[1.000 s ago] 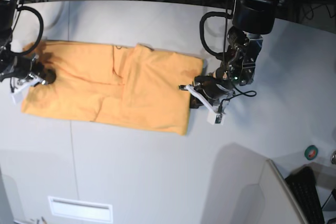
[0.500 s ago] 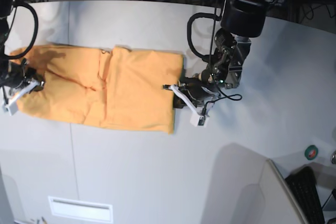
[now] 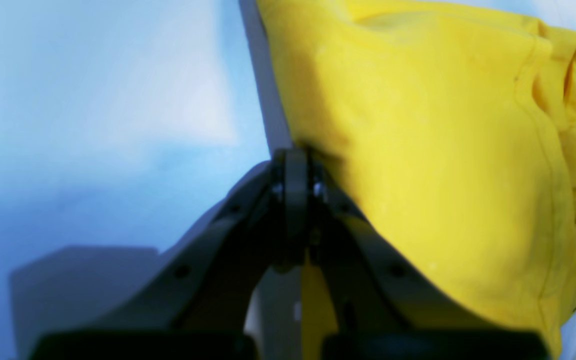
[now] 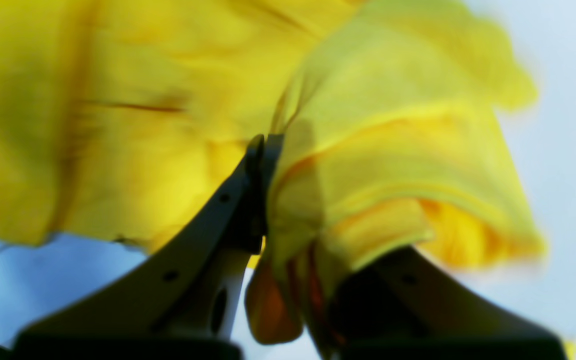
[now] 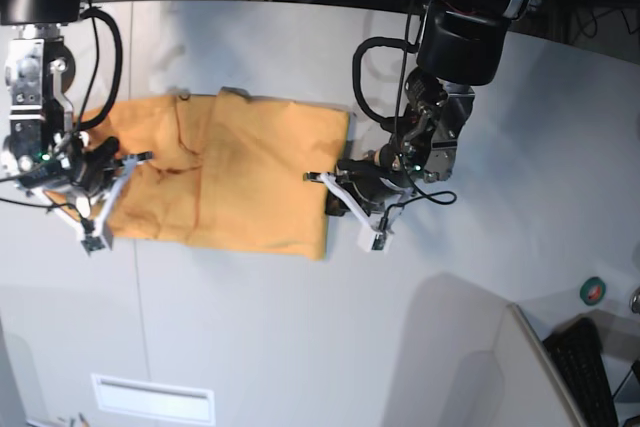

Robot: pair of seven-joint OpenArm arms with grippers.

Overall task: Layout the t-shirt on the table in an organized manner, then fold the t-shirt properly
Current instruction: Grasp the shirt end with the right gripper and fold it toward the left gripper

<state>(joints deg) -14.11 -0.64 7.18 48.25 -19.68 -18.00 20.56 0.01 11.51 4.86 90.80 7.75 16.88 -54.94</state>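
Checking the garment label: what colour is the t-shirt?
Plain orange t-shirt, truest in the base view; the wrist views render it yellow.

No readable text, label or number anywhere on the t-shirt

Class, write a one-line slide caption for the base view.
Both grippers, left and right, clamp opposite ends of the orange t-shirt on the white table.

The t-shirt is soft orange cloth, matt, lightly creased, with stitched seams showing near its hem. The table under it is a smooth, matt white surface crossed by a thin dark seam. The left gripper and right gripper look like hard plastic, dark bodies with black fingers.
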